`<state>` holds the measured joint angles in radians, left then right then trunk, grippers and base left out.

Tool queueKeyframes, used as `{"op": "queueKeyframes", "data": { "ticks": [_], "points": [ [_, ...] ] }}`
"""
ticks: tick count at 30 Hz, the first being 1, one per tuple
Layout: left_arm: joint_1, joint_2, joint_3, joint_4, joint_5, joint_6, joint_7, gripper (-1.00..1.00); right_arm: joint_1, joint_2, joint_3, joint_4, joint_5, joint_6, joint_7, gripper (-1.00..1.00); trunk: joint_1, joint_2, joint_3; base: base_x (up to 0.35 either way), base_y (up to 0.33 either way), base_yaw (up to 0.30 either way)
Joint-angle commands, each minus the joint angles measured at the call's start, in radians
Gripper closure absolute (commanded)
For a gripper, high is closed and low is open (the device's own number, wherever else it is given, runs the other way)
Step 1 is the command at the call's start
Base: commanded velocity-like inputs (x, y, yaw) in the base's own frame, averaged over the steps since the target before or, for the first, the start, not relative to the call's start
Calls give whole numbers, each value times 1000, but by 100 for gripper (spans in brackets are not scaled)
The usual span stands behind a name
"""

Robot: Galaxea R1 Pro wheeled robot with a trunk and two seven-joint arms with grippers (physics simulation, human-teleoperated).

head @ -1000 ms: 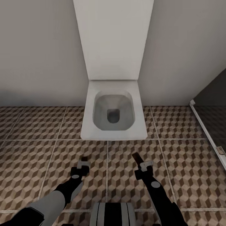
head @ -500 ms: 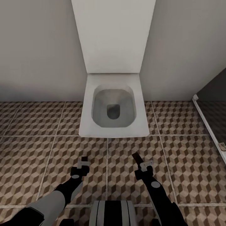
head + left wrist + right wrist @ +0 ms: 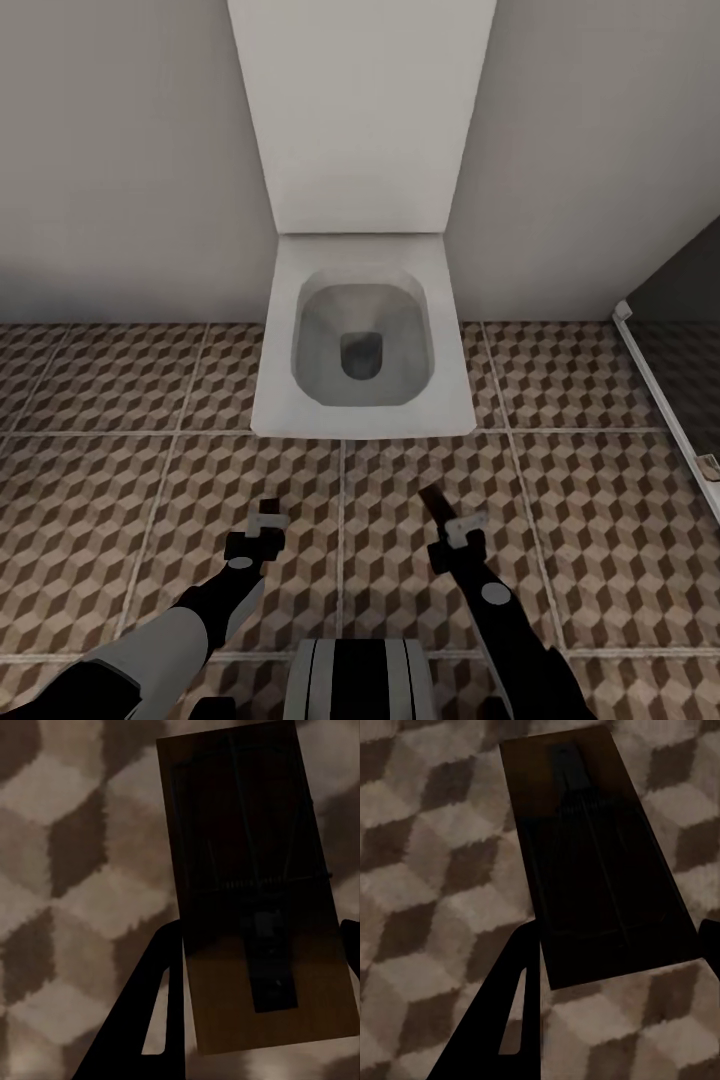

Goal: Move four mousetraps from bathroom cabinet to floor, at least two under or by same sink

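- Left mousetrap (image 3: 259,907): a flat brown wooden board with dark wire and a dark plate on its face, seen in the left wrist view held between the two dark fingers (image 3: 161,1005) of the left gripper (image 3: 268,516), above the patterned tiles. In the head view it shows as a small dark piece at the gripper's tip.
- The left gripper's fingers are closed against the board's two long edges, clamped on it.
- Right mousetrap (image 3: 592,862): a second brown board with dark wire, in shadow and darker, seen in the right wrist view between the fingers (image 3: 514,1012) of the right gripper (image 3: 452,522). In the head view it sticks out past the gripper tip as a thin dark strip (image 3: 436,503), tilted toward the toilet.
- The right gripper's fingers are likewise clamped on this board's sides.
- Both boards hang above the floor (image 3: 590,520); whether either touches the tiles cannot be told.
- The floor is large square tiles printed with brown, beige and cream cubes, with pale grout lines.
- Both dark arms reach forward and down from the lower edge of the head view, left gripper and right gripper well apart, one on each side of a grout line.
- Just beyond the grippers stands a white square toilet (image 3: 362,345) with its lid raised against the pale wall (image 3: 120,160).
- At the right edge runs a white frame strip (image 3: 665,405) with a dark panel behind it.
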<state>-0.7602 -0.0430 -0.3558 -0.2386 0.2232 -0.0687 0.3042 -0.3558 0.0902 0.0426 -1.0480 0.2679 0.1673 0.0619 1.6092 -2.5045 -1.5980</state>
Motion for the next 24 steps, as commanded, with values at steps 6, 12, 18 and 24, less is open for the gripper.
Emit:
{"op": "queueKeyframes", "data": {
  "ticks": [6,12,18,24],
  "points": [
    [-1,-4,-9,1,8,-3,9,100,0,0,-5,101,10,-94,6,100,0,0,-1,0,0,0],
    [-1,-6,-9,1,8,-3,9,100,0,-1,-6,119,10,-111,6,100,0,0,-1,0,0,0],
    [-1,-8,-9,2,8,-3,9,100,0,-1,-6,121,10,-113,6,100,0,0,-1,0,0,0],
    [-1,-10,-9,14,8,-3,9,100,0,-1,-7,121,10,-114,6,100,0,0,-1,0,0,0]
  ]
}}
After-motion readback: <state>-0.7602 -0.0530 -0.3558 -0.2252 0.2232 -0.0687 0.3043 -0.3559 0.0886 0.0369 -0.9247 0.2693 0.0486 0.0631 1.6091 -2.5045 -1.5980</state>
